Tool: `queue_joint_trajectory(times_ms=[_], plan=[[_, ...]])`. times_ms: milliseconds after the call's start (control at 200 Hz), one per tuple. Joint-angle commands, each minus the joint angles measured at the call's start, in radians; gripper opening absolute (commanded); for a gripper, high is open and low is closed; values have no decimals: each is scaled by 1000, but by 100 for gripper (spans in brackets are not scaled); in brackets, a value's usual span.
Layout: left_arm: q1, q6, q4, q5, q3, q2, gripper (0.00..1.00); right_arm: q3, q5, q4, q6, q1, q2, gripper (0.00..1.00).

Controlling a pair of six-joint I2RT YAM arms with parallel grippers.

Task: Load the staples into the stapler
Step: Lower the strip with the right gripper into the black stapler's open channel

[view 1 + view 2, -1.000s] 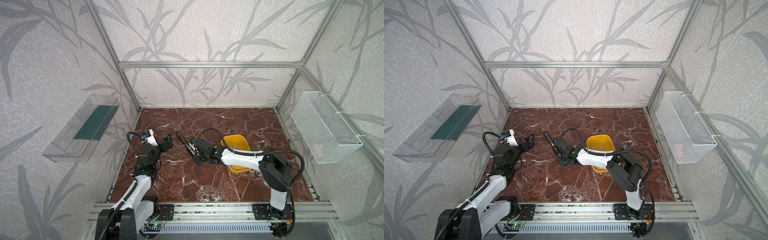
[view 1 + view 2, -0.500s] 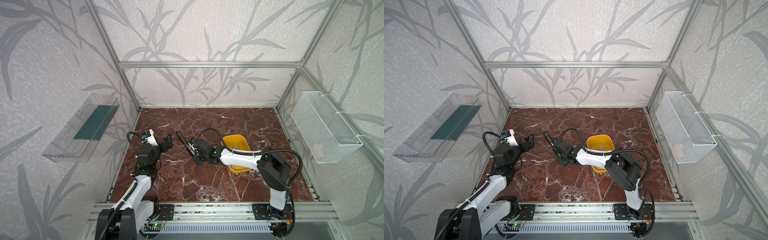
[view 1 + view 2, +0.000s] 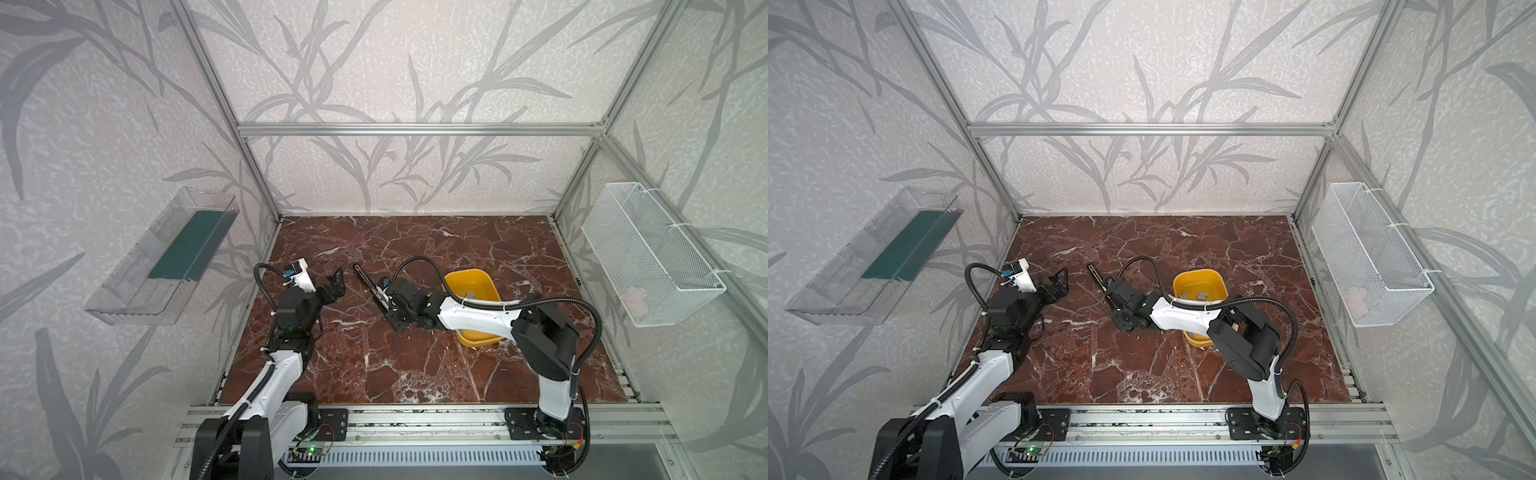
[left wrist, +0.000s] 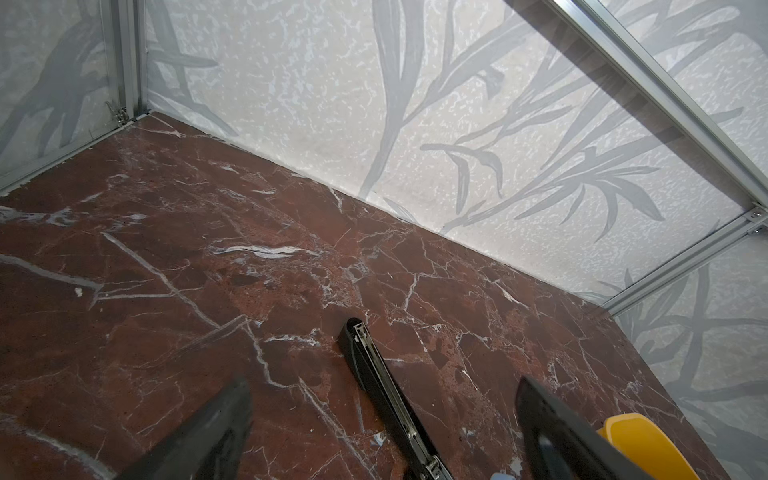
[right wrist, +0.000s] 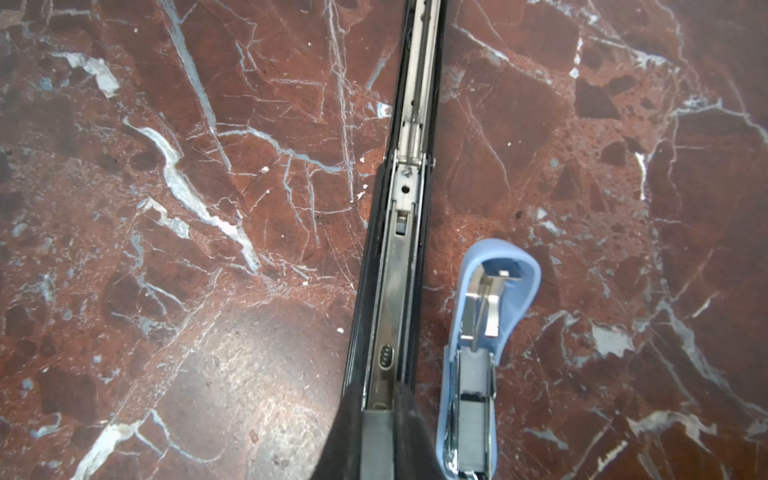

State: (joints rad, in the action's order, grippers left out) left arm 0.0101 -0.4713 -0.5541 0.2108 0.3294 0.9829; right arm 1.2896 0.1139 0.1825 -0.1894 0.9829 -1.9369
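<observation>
Right claw (image 5: 376,409) pinching staples (image 5: 376,440) over open black stapler (image 5: 409,199); left claw (image 4: 384,386) spread wide, empty

Marble tabletop (image 3: 415,353); black stapler (image 5: 399,291), blue stapler (image 5: 478,374), yellow tub (image 3: 478,337)

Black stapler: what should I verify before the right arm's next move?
1. Black stapler lies open, channel exposed: ok.
2. Right pincer shut, over the channel: ok.
3. Grey piece in its grip is staples: cannot tell.
4. Left pincer open, apart from the stapler: ok.
5. Blue stapler lies close beside, little room sideways: not ok.
6. Spare staples in yellow bin: ok.
</observation>
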Motion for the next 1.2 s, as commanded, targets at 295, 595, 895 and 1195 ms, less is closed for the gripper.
queue_joint_trajectory(times_ms=[295,595,895,1195], plan=[[-1,3,-30,4,-13,-2,99,-51,0,-12,-44,0,34,6],[-1,3,-30,7,-13,-4,99,-92,1,-39,-74,12,56,6],[-2,3,-32,8,-13,-3,99,-116,6,-58,-100,20,64,9],[-2,2,-32,9,-12,-2,99,-99,6,-43,-96,27,73,29]])
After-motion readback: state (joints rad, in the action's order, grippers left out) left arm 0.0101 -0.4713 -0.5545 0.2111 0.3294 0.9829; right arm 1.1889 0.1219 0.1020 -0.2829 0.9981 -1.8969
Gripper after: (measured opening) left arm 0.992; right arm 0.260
